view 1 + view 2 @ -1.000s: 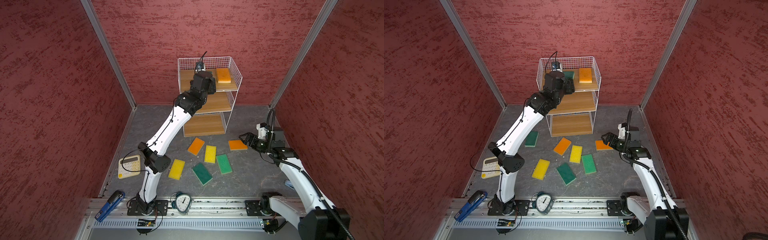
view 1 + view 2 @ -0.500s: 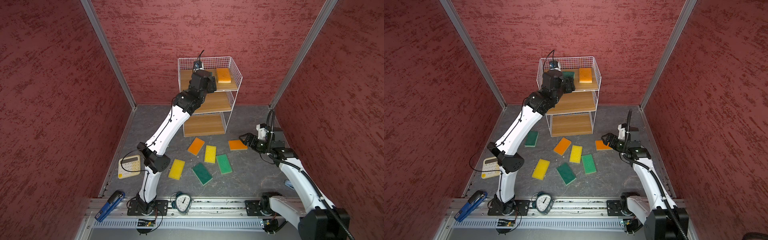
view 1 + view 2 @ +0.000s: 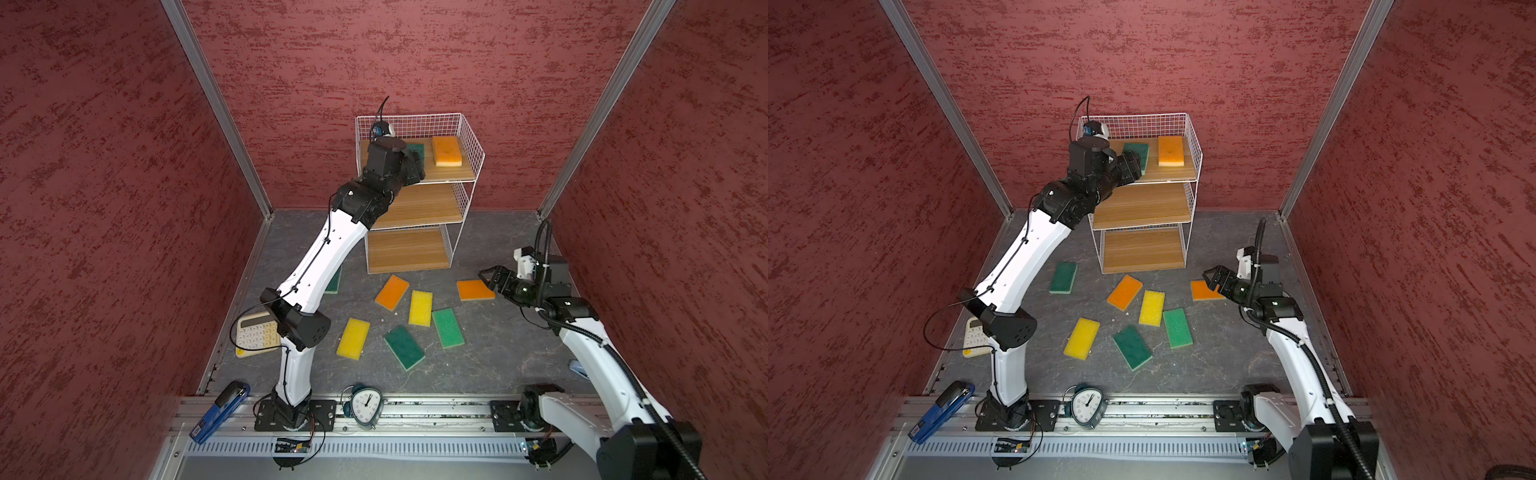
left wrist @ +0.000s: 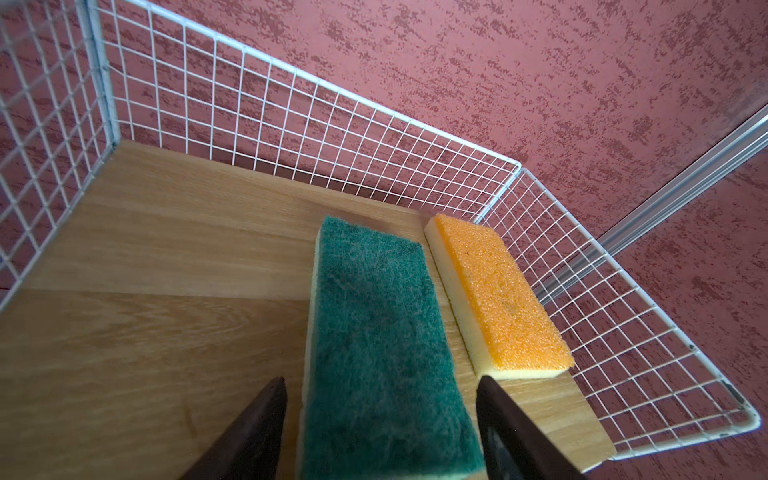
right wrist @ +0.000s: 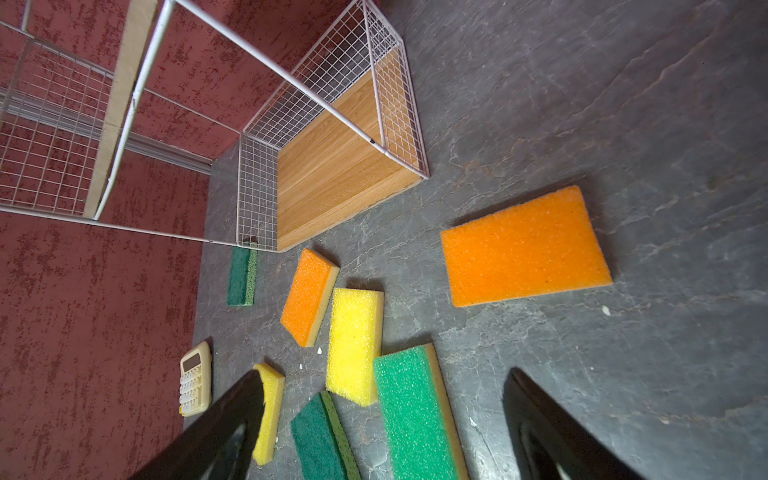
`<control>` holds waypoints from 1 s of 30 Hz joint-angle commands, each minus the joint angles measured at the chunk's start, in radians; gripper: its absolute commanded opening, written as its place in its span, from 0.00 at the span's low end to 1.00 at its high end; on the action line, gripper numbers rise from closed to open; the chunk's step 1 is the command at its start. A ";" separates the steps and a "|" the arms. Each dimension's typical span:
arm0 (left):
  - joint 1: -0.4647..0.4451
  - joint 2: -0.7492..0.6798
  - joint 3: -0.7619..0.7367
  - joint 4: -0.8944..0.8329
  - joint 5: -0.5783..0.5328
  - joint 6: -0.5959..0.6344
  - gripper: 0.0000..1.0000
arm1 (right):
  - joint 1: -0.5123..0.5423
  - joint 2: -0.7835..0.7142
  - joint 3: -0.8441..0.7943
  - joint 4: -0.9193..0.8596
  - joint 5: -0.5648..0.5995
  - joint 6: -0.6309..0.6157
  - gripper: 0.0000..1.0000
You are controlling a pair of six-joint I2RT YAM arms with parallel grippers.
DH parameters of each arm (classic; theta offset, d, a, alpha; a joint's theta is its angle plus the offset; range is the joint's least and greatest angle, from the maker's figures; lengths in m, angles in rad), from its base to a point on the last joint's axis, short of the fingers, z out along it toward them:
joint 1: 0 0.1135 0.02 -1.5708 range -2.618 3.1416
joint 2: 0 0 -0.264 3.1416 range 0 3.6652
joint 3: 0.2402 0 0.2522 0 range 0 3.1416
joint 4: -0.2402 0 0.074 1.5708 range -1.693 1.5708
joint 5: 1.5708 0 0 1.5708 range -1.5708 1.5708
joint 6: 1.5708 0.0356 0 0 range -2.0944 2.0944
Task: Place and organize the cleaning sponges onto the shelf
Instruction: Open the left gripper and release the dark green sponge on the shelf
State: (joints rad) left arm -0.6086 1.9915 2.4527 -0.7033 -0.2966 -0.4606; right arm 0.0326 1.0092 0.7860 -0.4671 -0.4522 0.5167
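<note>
The shelf stands at the back wall. On its top board lie a dark green sponge and an orange sponge, side by side. My left gripper is open, one finger on each side of the dark green sponge's near end with a gap at both. On the floor lie orange sponges, yellow ones and green ones. My right gripper hangs open and empty beside the right orange sponge.
A cream calculator lies at the left by the left arm's elbow. A clock and a blue stapler sit on the front rail. Red walls close in both sides and the back. The shelf's middle and bottom boards are bare.
My left wrist has swung slightly to the left at the top tier, and its gripper is slowly closing around the dark green sponge lying on the board. The right arm has not moved.
</note>
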 commanded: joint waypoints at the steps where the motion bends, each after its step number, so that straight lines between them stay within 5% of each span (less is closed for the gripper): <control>1: 0.015 -0.003 -0.017 -0.057 0.061 -0.045 0.71 | -0.003 -0.017 -0.012 0.019 -0.007 0.005 0.91; 9: 0.049 0.010 -0.015 -0.071 0.155 -0.105 0.60 | -0.001 -0.015 -0.008 0.016 -0.007 0.005 0.91; 30: 0.067 0.051 0.059 -0.155 0.192 -0.150 0.19 | -0.003 -0.012 -0.008 0.022 -0.007 0.010 0.91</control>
State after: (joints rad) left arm -0.5518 2.0060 2.4969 -0.7998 -0.1242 -0.6029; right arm 0.0326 1.0073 0.7860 -0.4675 -0.4522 0.5205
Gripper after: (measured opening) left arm 0.201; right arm 0.910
